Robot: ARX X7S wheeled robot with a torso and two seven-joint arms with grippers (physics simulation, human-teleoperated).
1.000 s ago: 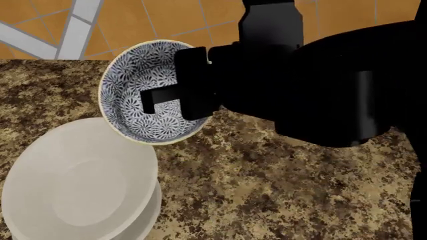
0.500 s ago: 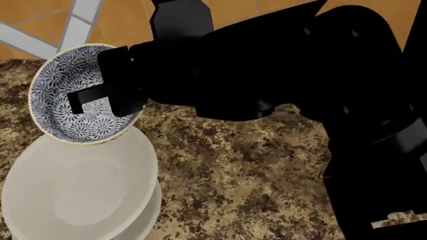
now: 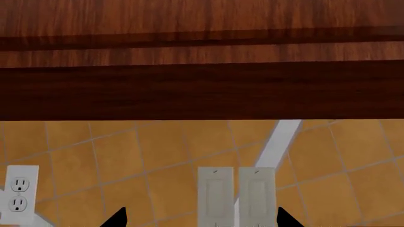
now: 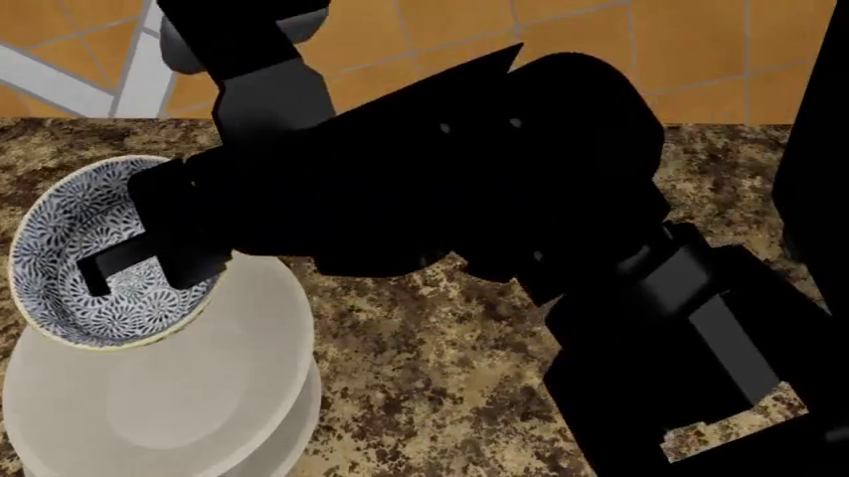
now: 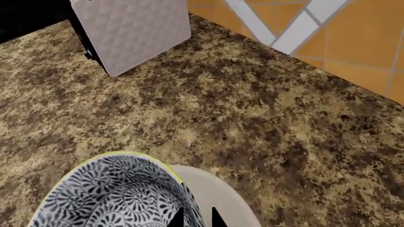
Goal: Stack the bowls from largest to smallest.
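Note:
The blue-and-white floral bowl (image 4: pixel 56 248) hangs tilted just above the far left part of the two stacked white bowls. The upper white bowl (image 4: pixel 173 393) rests inside the lower white bowl (image 4: pixel 304 422), of which only an edge shows. My right gripper (image 4: pixel 119 266) is shut on the floral bowl's rim, one finger inside it. The right wrist view has the floral bowl (image 5: pixel 117 196), the white bowl (image 5: pixel 224 201) under it, and the right gripper (image 5: pixel 197 219) pinching the rim. My left gripper (image 3: pixel 200 220) is open, empty, and faces the wall.
The bowls are over a brown speckled counter (image 4: pixel 451 348) backed by an orange tiled wall (image 4: pixel 398 30). A white quilted box (image 5: pixel 132 33) stands further along the counter. The left wrist view shows a dark wood cabinet (image 3: pixel 202 71), light switches (image 3: pixel 237 194) and an outlet (image 3: pixel 19 194).
My right arm has carried the floral bowl left and down, from beside the white stack to over its far left part. The white bowls have not moved.

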